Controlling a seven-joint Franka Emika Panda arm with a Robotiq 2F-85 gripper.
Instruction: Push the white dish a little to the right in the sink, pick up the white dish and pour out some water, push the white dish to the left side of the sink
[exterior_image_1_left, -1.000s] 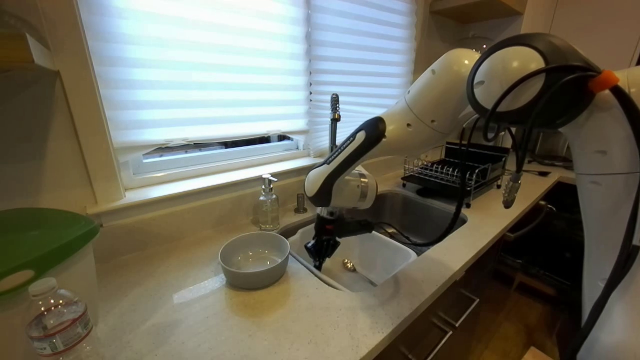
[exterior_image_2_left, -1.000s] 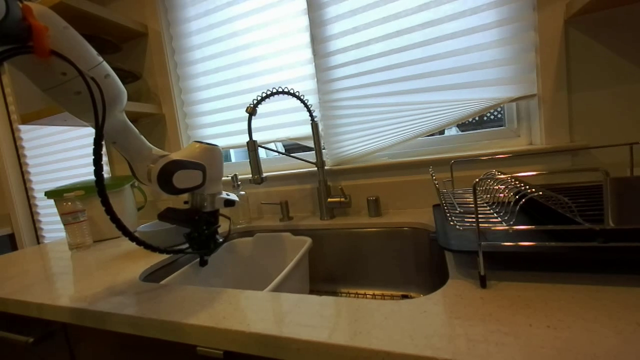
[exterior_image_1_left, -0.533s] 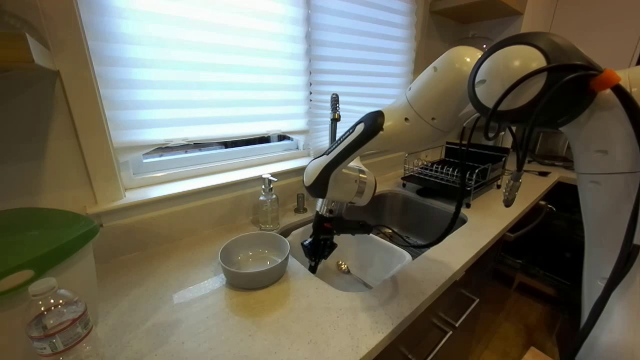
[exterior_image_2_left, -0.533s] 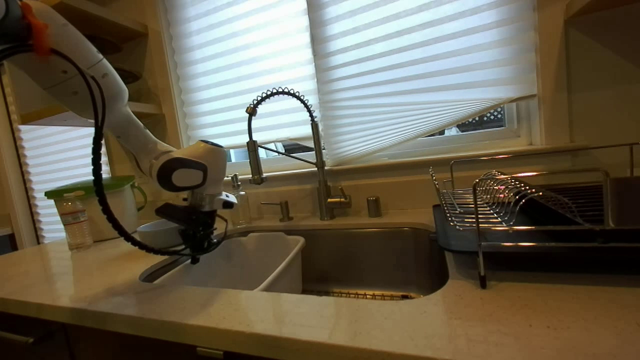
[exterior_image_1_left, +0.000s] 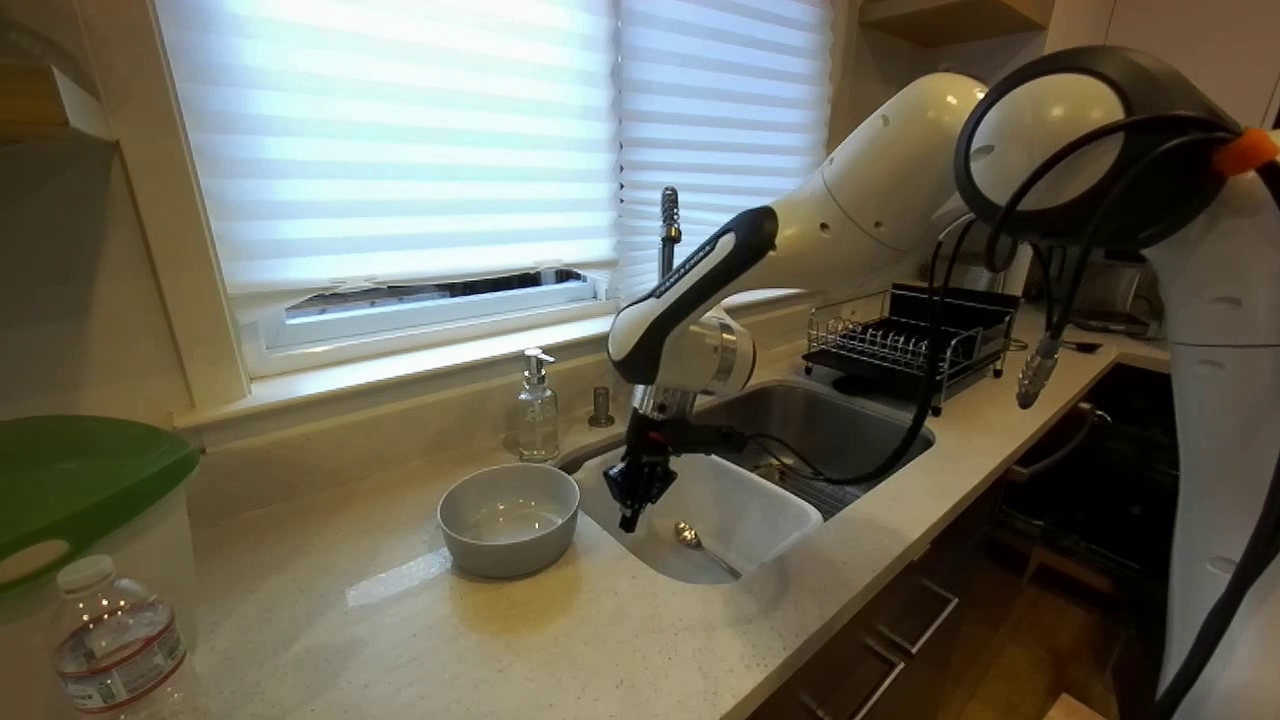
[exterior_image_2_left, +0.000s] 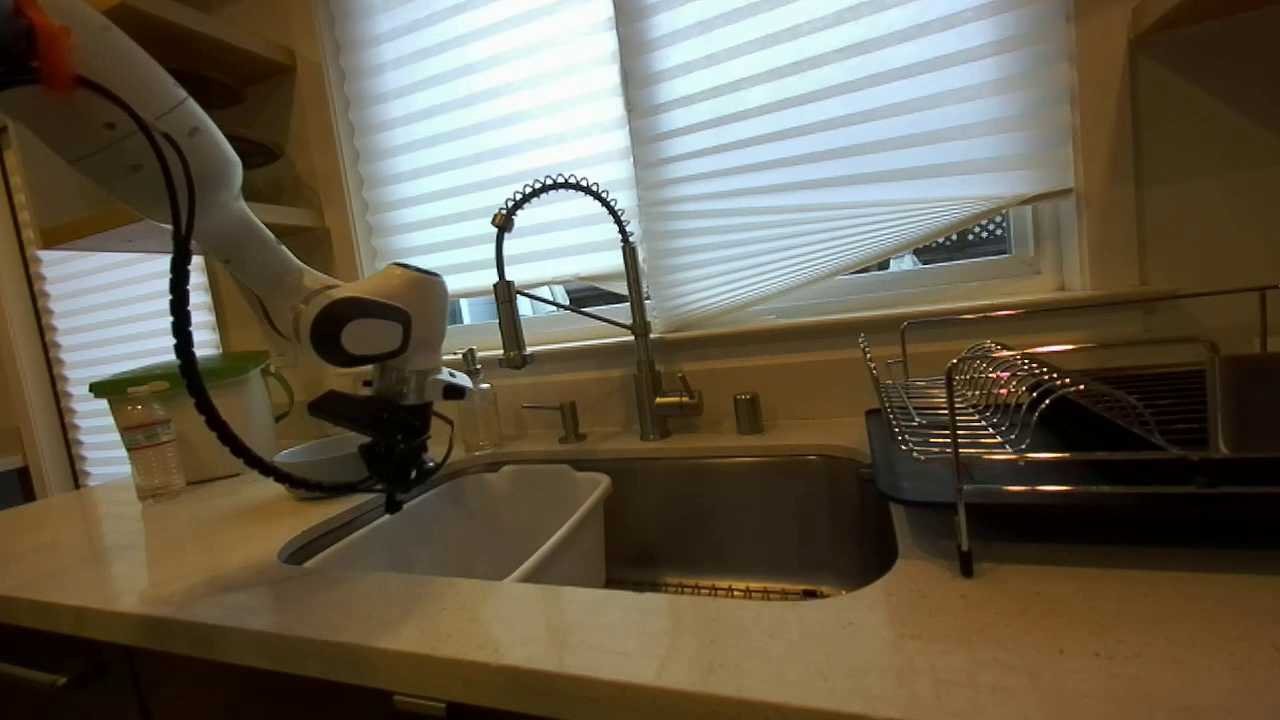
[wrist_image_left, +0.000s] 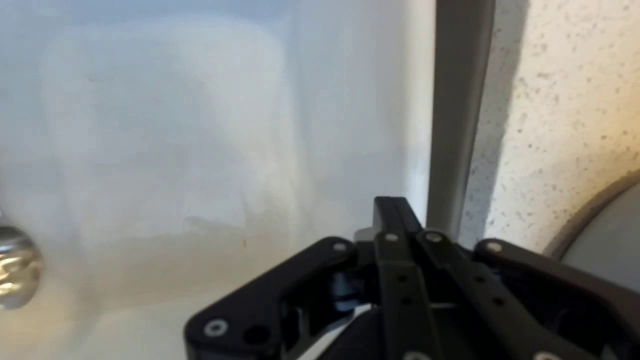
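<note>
While white dish (exterior_image_2_left: 480, 525) sits at 9 o'clock in sink (exterior_image_2_left: 750, 520) in an exterior view, open basin rm runs toward 3 o'clock. Tool (wrist_image_left: 392, 202) closed, tips together, near dish's 3 o'clock rim in wrist view; can't tell if touching. Thin gap betw that rim & desk (wrist_image_left: 565, 100) edge. Arm (exterior_image_1_left: 850, 220) reads "FRANKA EMIKA"; btl (exterior_image_1_left: 120, 645), abt 9 o'clock from dish, lbl too blurred to read.

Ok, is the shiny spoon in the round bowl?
No, the spoon lies inside the white dish, while the round bowl stands outside it on the counter.
</note>
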